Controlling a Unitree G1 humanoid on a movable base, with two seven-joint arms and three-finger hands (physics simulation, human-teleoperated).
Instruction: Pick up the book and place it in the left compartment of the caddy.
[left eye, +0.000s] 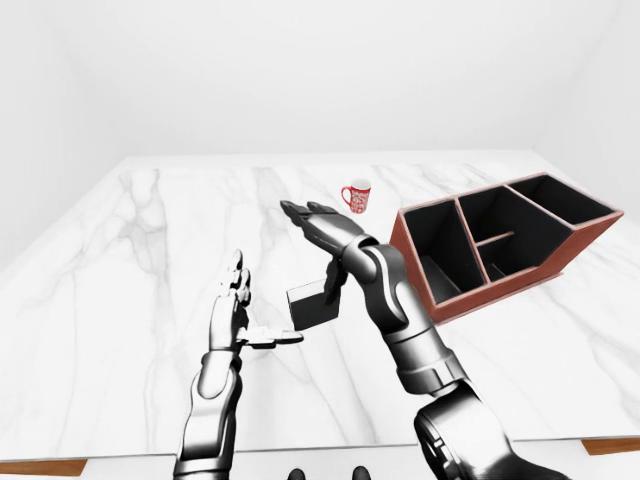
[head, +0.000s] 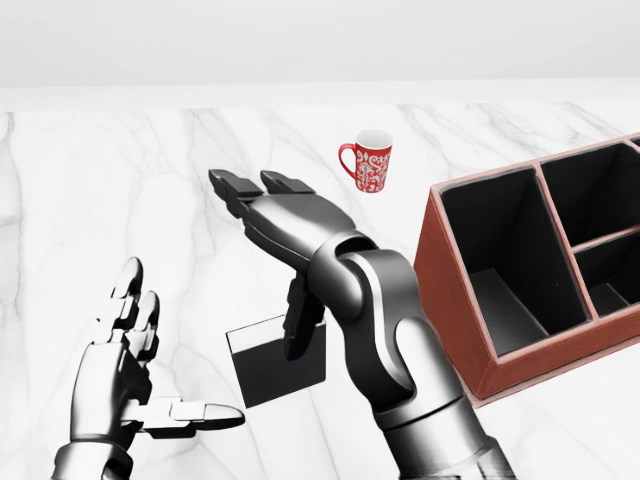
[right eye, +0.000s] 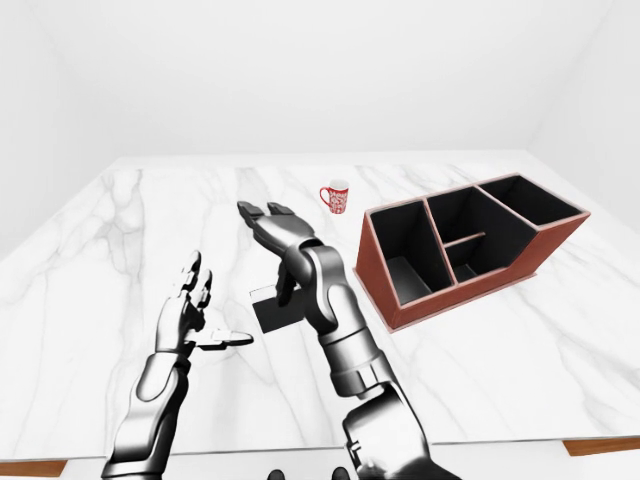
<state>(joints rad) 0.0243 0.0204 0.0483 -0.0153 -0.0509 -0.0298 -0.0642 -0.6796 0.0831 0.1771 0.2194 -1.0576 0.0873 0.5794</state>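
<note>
Black book (head: 280, 362) stands on the marble counter (head: 120, 200); right hand (head: 285, 225) spread open above it, left hand (head: 125, 375) open beside, caddy (head: 520, 270) at right.

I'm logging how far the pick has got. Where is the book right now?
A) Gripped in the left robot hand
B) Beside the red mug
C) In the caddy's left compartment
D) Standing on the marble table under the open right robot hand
D: the book stands on the marble table, the right robot hand spread open above it, fingers not closed.
</note>
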